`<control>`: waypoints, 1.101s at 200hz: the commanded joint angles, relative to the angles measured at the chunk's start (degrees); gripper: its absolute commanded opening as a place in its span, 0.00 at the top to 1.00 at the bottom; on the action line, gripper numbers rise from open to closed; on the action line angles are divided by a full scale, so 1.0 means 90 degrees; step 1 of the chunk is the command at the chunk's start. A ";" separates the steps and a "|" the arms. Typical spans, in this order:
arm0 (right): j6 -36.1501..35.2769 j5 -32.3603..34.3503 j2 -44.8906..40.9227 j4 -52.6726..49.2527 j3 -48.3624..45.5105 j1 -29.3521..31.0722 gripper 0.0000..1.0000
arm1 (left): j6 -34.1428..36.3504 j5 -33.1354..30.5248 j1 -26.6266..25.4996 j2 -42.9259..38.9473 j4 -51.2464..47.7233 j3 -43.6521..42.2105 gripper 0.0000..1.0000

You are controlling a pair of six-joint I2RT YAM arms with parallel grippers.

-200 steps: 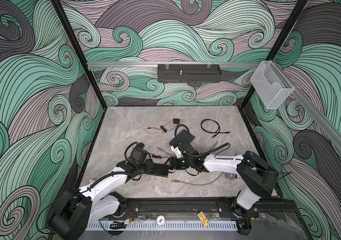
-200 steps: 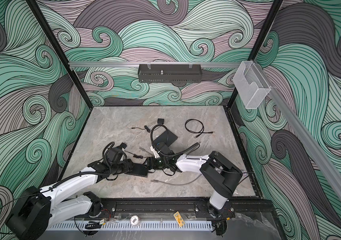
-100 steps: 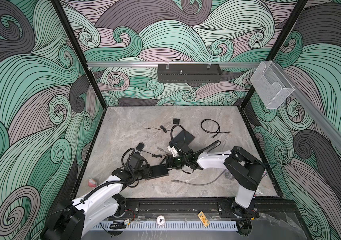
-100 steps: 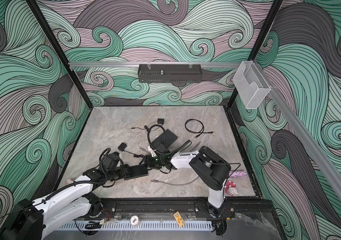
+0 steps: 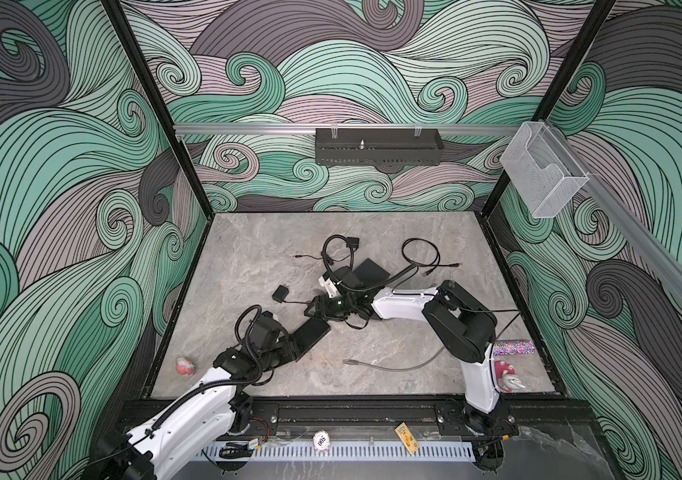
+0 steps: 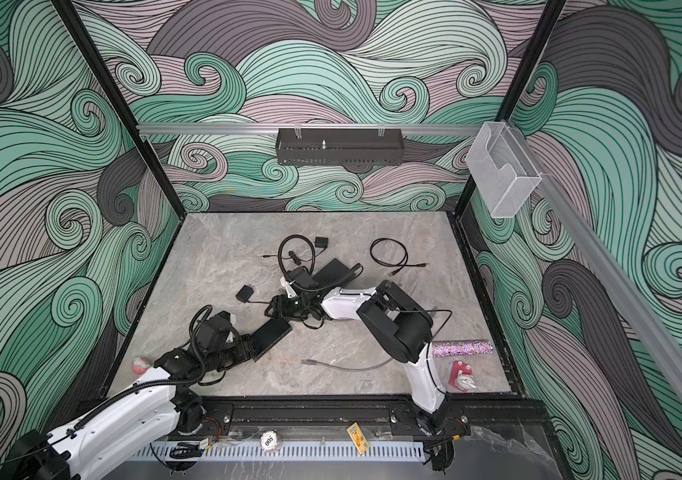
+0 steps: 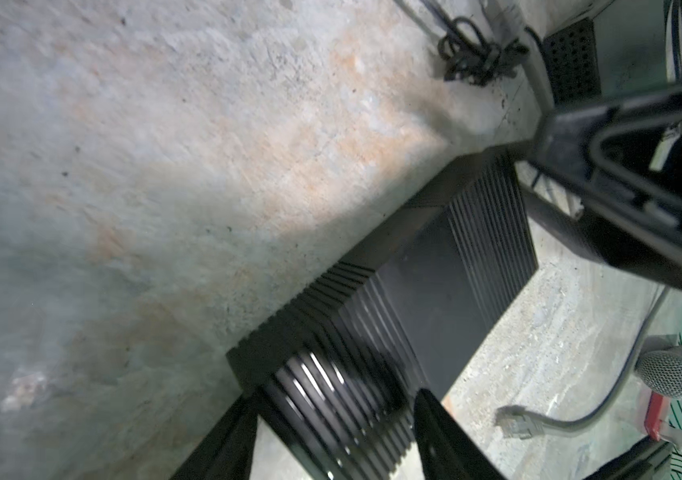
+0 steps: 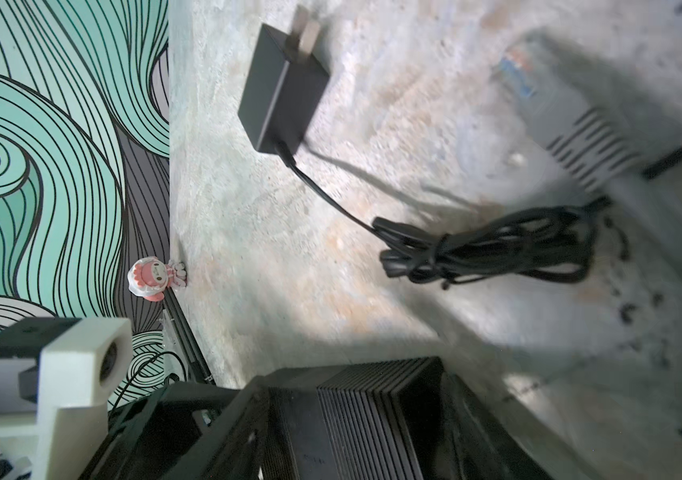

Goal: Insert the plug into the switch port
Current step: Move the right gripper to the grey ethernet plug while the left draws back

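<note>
The switch (image 5: 312,334) is a flat black ribbed box lying slantwise on the stone floor in both top views. My left gripper (image 5: 294,348) is shut on its near end; in the left wrist view the ribbed body (image 7: 435,291) runs out from between the fingers (image 7: 443,436). My right gripper (image 5: 318,312) is shut on the far end, which fills the gap between its fingers (image 8: 480,415) in the right wrist view. The plug (image 5: 347,362), on a loose grey cable, lies on the floor to the right of the switch, apart from both grippers, and also shows as the plug (image 7: 514,419).
A black power adapter (image 5: 279,294) with a bundled cord (image 8: 489,253) lies just beyond the switch. A second black box (image 5: 366,272) and a cable loop (image 5: 420,253) lie further back. A pink doll (image 5: 184,365) is front left, a glitter tube (image 5: 513,347) front right.
The switch has swung from nearly level to slanted. My right gripper moved left and away with its end, the right arm folding back. The left arm drew back toward the front.
</note>
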 commanded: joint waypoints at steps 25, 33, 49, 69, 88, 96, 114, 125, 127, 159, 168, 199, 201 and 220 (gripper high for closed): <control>-0.0295 -0.1050 0.0496 -0.0344 0.0766 0.0390 0.34 | -0.0446 0.0579 -0.0033 -0.0624 -0.0014 -0.0444 0.39; -0.0301 -0.1088 0.0564 -0.0306 0.0837 0.0432 0.34 | -0.0479 0.0579 -0.0033 -0.0764 -0.0069 -0.0484 0.39; -0.0279 -0.1170 0.0664 -0.0236 0.0945 0.0518 0.34 | -0.0540 0.0589 -0.0043 -0.0999 -0.0185 -0.0526 0.39; -0.0354 -0.1059 0.0575 -0.0235 0.0926 0.0543 0.35 | -0.0537 0.0565 -0.0043 -0.1200 -0.0319 -0.0508 0.39; -0.0706 -0.0759 0.0224 -0.0524 0.0794 0.0488 0.34 | -0.0449 0.0511 -0.0043 -0.1263 -0.0495 -0.0436 0.39; -0.0863 -0.0655 0.0042 -0.0686 0.0745 0.0453 0.34 | -0.0417 0.0511 -0.0043 -0.1263 -0.0557 -0.0405 0.39; -0.1126 -0.0429 -0.0467 -0.0959 0.0488 0.0354 0.33 | -0.0368 0.0504 -0.0043 -0.1269 -0.0754 -0.0327 0.38; -0.1293 -0.0275 -0.0839 -0.1099 0.0227 0.0296 0.31 | -0.0322 0.0527 -0.0043 -0.1320 -0.0861 -0.0283 0.37; -0.1329 -0.0254 -0.0905 -0.1124 0.0189 0.0284 0.31 | -0.0318 0.0534 -0.0043 -0.1332 -0.0877 -0.0282 0.37; -0.1699 0.0057 -0.1961 -0.1480 -0.0718 0.0062 0.28 | -0.0324 0.0603 -0.0043 -0.1771 -0.1161 -0.0304 0.37; -0.1749 0.0106 -0.2224 -0.1547 -0.0972 -0.0021 0.27 | -0.0328 0.0633 -0.0043 -0.1926 -0.1259 -0.0311 0.37; -0.1927 0.0476 -0.3384 -0.1776 -0.2037 -0.0185 0.28 | -0.0402 0.0872 -0.0043 -0.2417 -0.1532 -0.0272 0.38; -0.1954 0.0522 -0.3475 -0.1803 -0.2098 -0.0186 0.28 | -0.0411 0.0887 -0.0043 -0.2449 -0.1540 -0.0272 0.38; -0.2157 0.0968 -0.4401 -0.2197 -0.2744 -0.0170 0.28 | -0.0457 0.0940 -0.0049 -0.2645 -0.1562 -0.0327 0.38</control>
